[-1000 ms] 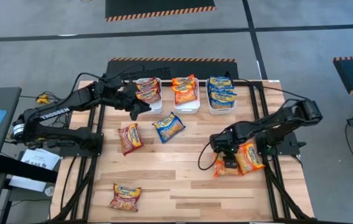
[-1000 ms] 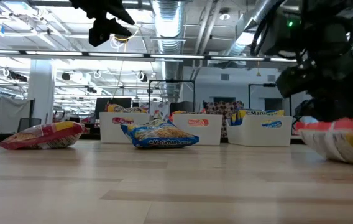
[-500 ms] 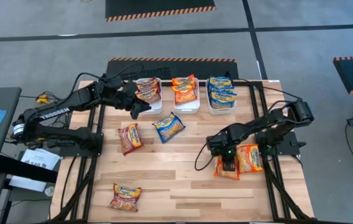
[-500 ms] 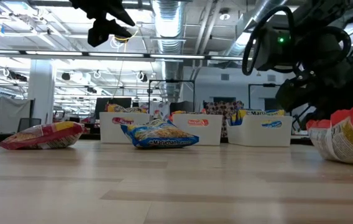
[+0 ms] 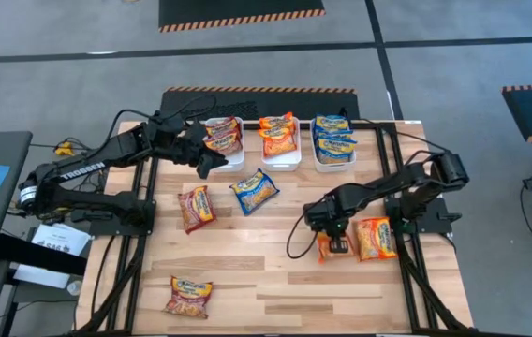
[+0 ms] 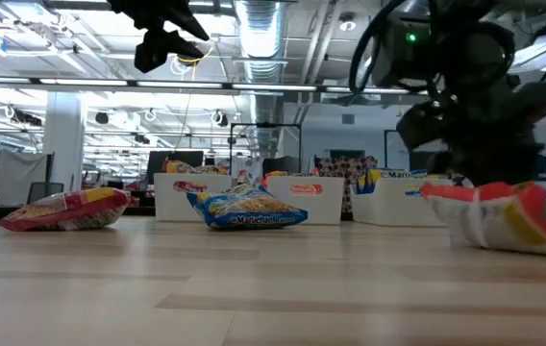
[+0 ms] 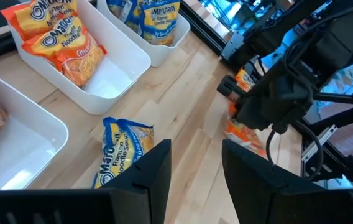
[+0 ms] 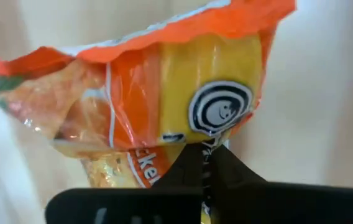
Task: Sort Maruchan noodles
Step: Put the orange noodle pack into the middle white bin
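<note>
While the right arm works low at the table's right side, each line reads outward from its jaws.

Right grip: the right gripper (image 5: 338, 245) has clamped shut within the last second on the edge of an orange crinkly plastic noodle packet (image 5: 330, 247); a second ago its jaws stood wide.
Packet now: it has slid toward nine o'clock, apart from the second orange packet (image 5: 376, 238) it lay against; by my reading, a pick for the orange bin is under way.
Left grip: the left gripper (image 7: 192, 163) hangs part open and empty over the table, holding the same pose, near the white rectangular plastic bin of maroon packets (image 5: 233, 157).
Destinations: at twelve o'clock, the white bin of orange packets (image 5: 281, 161) and the white bin of blue packets (image 5: 333, 165).
Unsorted: a blue packet (image 5: 255, 191) at centre, a maroon packet (image 5: 196, 207) at its nine o'clock, another maroon packet (image 5: 188, 297) at seven o'clock.
View gain: the right wrist view shows the pinch on the packet's seam; the low view shows the packet tilted, one end raised; the high view alone places bins and strays.
</note>
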`<state>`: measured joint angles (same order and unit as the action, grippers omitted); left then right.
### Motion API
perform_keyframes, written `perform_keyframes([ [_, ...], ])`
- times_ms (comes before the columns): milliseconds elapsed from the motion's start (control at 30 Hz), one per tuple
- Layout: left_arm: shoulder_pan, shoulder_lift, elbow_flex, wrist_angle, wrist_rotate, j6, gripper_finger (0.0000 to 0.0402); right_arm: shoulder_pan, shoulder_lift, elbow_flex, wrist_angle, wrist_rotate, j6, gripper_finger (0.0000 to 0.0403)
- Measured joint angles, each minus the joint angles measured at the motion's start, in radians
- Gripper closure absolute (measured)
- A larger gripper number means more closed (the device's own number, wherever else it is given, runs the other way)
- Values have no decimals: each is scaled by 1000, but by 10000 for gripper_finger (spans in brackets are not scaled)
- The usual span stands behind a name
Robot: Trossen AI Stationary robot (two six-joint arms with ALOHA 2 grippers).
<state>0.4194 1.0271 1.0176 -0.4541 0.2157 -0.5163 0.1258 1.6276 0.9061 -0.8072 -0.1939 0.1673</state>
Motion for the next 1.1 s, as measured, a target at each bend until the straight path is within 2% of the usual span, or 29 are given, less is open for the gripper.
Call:
perform_keyframes([
  [400,0,0,0,0,-18,-5,274,-55,-2,211,-101,197,-142,394],
  [700,0,0,0,0,-20,-5,274,-150,-3,335,-137,310,-299,396],
  [1100,0,0,0,0,-22,-2,274,-347,-3,580,-101,359,-485,396],
])
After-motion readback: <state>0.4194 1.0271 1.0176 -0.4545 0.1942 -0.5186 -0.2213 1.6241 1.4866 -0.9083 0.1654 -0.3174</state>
